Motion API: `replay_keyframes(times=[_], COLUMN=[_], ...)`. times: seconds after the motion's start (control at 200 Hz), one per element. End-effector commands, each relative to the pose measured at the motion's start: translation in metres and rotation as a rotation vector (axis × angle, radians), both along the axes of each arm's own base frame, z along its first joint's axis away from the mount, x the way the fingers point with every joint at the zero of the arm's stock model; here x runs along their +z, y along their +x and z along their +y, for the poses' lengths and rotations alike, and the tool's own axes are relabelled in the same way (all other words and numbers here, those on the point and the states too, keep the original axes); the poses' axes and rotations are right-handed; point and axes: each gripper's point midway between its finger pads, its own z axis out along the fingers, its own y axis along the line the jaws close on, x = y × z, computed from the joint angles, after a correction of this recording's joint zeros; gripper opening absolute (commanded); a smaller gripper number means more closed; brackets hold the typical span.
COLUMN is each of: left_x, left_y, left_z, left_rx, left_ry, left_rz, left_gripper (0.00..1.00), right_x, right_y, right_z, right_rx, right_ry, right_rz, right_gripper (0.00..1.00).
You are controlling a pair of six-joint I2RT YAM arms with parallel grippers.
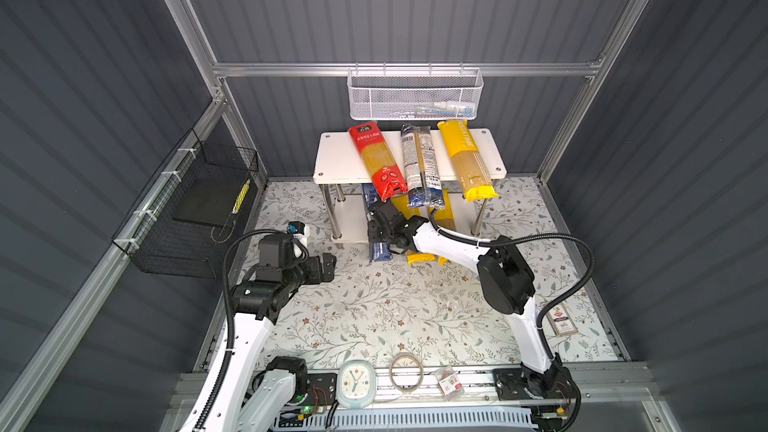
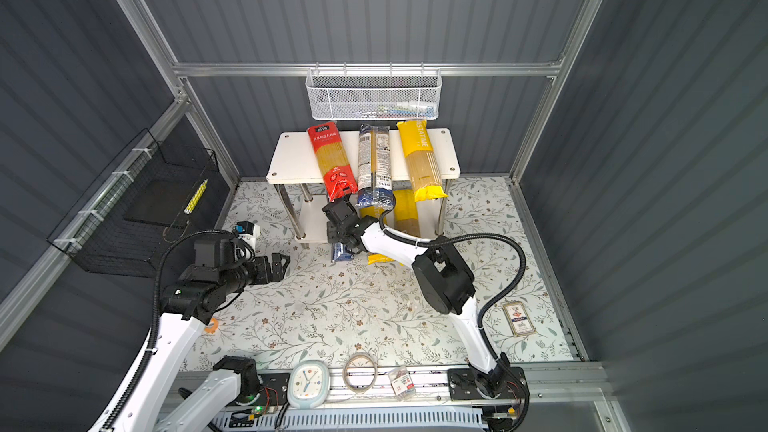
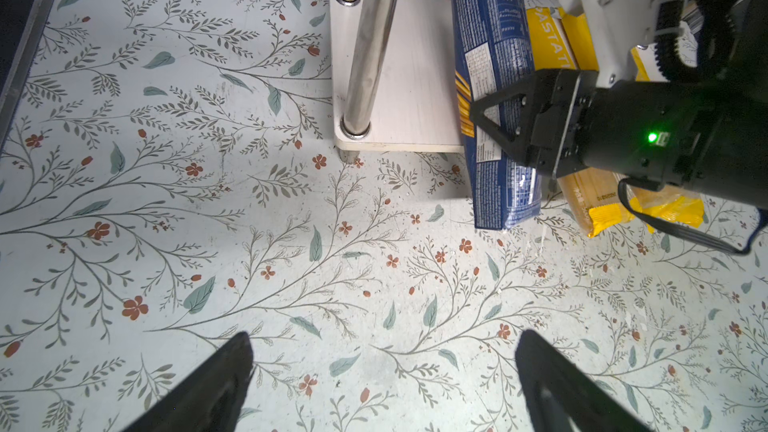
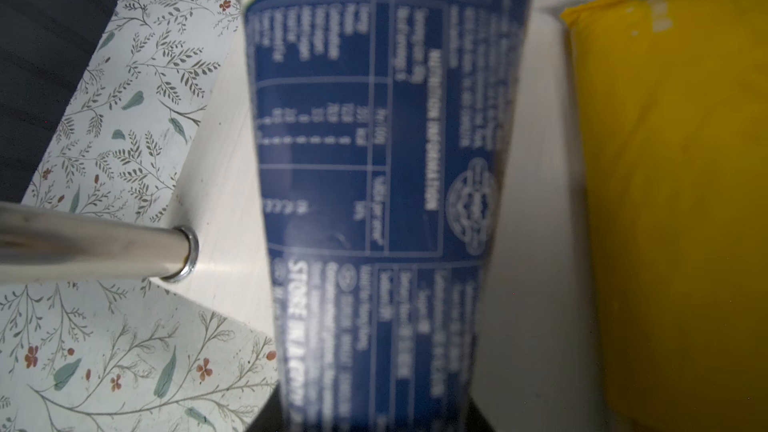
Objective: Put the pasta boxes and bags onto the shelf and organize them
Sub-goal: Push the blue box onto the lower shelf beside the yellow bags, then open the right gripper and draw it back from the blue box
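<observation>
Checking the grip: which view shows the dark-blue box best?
Left wrist view: the dark-blue box shows nearly whole, the right gripper opening around it. Right wrist gives a blurred close-up; both top views show only its ends.

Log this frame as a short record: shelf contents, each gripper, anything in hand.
top board: red spaghetti bag, clear bag with dark-blue ends, yellow PASTATIME bag, all overhanging the front of the white two-tier shelf
lower board: dark-blue patterned box sticking out past its front edge; yellow bags beside it
right gripper: opening around the box
left gripper: open, empty, above the floral table
</observation>
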Motion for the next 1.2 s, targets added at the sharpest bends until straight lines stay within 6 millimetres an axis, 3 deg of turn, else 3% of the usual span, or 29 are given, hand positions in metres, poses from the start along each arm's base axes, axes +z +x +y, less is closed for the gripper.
replay_keyframes(times=[0.0,0.105,0.355,0.46,0.68,0.86,0.97,1.071,1.196], left_x=[-0.007,-0.007,-0.006,-0.006,-0.004,-0.004,-0.004,-0.004,0.002], left_y=[-0.003,-0.003,-0.004,-0.003,-0.003,-0.003,-0.002,0.001,0.009], left_z=[0.000,0.000,0.002,0.002,0.004,0.005,0.006,0.010,0.013], left_rx=[-0.011,-0.008,-0.003,-0.001,0.009,0.013,0.020,0.054,0.111], left_ry=[0.003,0.006,0.009,0.011,0.018,0.020,0.021,0.026,0.000], left_rz=[0.022,0.022,0.017,0.016,0.009,0.008,0.008,0.014,0.009], left_gripper=[1.00,1.00,1.00,1.00,1.00,1.00,1.00,1.00,1.00], right_x=[0.062,0.054,0.050,0.053,0.047,0.051,0.056,0.062,0.069], right_y=[0.027,0.031,0.027,0.020,-0.029,-0.076,-0.103,-0.122,-0.138], right_z=[0.016,0.017,0.022,0.023,0.026,0.017,0.004,-0.021,-0.078], right_rx=[-0.019,-0.019,0.003,0.018,0.103,0.165,0.190,0.176,0.120], right_ry=[0.149,0.143,0.168,0.168,0.124,0.085,0.059,0.052,-0.027], right_rz=[-0.136,-0.115,-0.093,-0.085,-0.062,-0.105,-0.128,-0.151,-0.169], right_gripper=[0.47,0.61,0.63,0.71,0.81,0.82,0.84,0.84,0.84])
